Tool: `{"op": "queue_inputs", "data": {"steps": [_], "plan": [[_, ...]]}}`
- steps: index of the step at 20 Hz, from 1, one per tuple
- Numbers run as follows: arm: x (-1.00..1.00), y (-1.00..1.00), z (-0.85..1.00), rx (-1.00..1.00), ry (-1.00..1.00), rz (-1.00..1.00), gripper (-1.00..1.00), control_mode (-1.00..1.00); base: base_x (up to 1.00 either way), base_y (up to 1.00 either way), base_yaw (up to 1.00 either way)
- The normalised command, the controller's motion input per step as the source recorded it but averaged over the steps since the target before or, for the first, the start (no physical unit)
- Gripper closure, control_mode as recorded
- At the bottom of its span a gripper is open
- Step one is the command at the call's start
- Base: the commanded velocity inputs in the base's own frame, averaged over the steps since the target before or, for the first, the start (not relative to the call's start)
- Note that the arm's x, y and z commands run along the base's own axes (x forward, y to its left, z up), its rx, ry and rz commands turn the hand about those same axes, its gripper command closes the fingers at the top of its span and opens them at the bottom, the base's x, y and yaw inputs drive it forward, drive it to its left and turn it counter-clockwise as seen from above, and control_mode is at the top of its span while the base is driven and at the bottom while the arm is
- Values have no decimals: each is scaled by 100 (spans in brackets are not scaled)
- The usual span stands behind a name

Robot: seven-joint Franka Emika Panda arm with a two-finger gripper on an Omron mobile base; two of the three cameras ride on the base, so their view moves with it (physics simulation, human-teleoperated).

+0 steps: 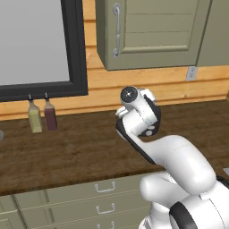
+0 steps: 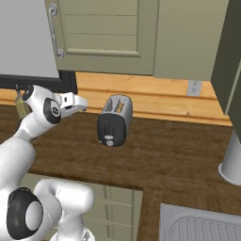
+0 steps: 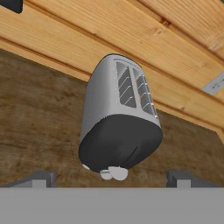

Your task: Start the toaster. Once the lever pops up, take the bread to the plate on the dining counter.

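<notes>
The toaster point(image 2: 114, 120) is sitting on the dark wood worktop point(image 2: 179, 150) just before the wooden backsplash, its black end panel facing the arm. The gripper point(image 3: 111, 179), fingers spread wide and holding nothing, is hovering near that panel, likely lining up on the lever.

Bare dark worktop point(image 2: 179, 155) open all around the toaster point(image 2: 114, 120), with clear passage in front of its black end panel and to its right. Behind it, close against the wooden wall point(image 2: 155, 99); hard to tell whether any gap remains there. Overhead, green wall cabinets point(image 2: 117, 33) hanging above the slots. Far left, two bottles point(image 1: 42, 117) close together. Far right, a pale rounded vessel point(image 2: 233, 162) and the sink point(image 2: 202, 226).
</notes>
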Motion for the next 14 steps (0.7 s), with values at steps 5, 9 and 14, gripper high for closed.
{"op": "queue_inputs", "data": {"steps": [5,9,14], "plan": [[0,0,0,0,0,0,-100,-100,0,0,0],[0,0,0,0,0,0,-100,-100,0,0,0],[0,0,0,0,0,0,-100,-100,0,0,0]]}}
